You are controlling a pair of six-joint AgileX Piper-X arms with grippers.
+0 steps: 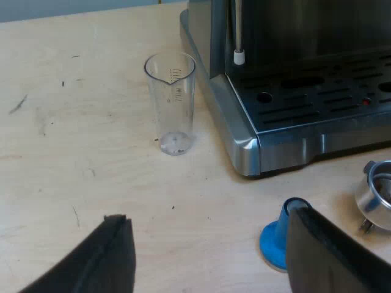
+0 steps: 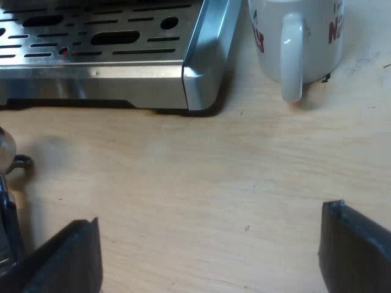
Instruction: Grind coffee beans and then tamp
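In the left wrist view the left pincer (image 1: 208, 217) hangs low over the bench (image 1: 67, 159) with its two black fingers (image 1: 113, 253) spread wide apart and nothing between them. The blue tamper (image 1: 275, 235) stands on the bench right against one finger, which covers part of it; it sits at the edge of the gap rather than inside it. Just past that finger lies the metal holder (image 1: 377, 194), its round basket end resting on the wood in front of the espresso machine (image 1: 287, 131). A clear measuring glass (image 1: 171, 104) stands upright beside the machine's corner, well apart from the pincer, with open bench between them. A thin steam wand (image 1: 237, 30) with a white tip hangs over the slotted drip tray. I count one tamper, one holder, one glass and one machine. In the right wrist view the right pincer (image 2: 211, 217) is likewise wide apart and grips nothing, with bare bench (image 2: 214, 165) in the gap. The holder (image 2: 5, 152) shows as a bit of shiny metal with a dark part below it, close beside one finger (image 2: 67, 259). The machine's drip tray corner (image 2: 201, 61) lies beyond, and one white mug (image 2: 299, 36) with red lettering stands just beside that corner, handle toward the pincer.
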